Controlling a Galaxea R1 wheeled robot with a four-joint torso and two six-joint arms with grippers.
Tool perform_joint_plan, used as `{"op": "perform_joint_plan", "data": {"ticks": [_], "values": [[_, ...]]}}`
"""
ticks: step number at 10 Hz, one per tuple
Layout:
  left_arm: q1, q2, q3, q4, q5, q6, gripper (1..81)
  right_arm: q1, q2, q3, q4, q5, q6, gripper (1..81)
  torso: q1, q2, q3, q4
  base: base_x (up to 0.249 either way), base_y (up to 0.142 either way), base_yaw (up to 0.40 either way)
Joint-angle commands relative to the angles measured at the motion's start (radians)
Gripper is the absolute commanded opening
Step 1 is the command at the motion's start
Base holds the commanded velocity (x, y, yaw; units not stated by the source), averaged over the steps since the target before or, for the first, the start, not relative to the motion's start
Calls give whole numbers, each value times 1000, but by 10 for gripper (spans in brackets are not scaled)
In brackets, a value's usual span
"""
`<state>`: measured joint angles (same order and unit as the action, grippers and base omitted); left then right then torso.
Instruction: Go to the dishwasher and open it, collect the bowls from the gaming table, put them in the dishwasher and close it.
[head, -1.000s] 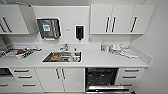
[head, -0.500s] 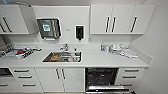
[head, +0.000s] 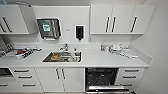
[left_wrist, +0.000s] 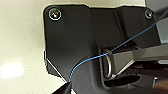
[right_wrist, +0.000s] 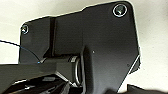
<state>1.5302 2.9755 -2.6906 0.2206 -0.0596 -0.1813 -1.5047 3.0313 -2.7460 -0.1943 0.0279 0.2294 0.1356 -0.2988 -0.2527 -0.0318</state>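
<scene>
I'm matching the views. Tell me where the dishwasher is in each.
Head: dishwasher, open, lower right, under the counter beside the drawers.
Left wrist: dark plate and blue cable over a pale surface.
Right wrist: the same dark plate and blue cable.
Shared landmark: the blue cable, both wrist views.

White-walled kitchenette. A long white countertop (head: 100, 59) runs wall to wall, with a rectangular stainless-steel sink (head: 62, 56) set into it and a chrome tap (head: 64, 46) behind. White wall cabinets with dark bar handles (head: 113, 19) hang above. White drawer fronts (head: 25, 77) sit below. A black wall-mounted dispenser (head: 79, 32) hangs above the sink.
</scene>
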Motion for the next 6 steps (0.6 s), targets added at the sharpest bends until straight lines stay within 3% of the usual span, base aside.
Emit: {"op": "perform_joint_plan", "data": {"ticks": [1, 6], "values": [[-34, -6, -2, -3, 52, 2, 811, 48, 0, -3, 13, -55, 1, 811, 0, 0, 0, 0, 0, 0, 0], [-35, -9, -2, -3, 53, 3, 811, 48, 5, 5, 13, -55, -7, 811, 0, 0, 0, 0, 0, 0, 0]]}}
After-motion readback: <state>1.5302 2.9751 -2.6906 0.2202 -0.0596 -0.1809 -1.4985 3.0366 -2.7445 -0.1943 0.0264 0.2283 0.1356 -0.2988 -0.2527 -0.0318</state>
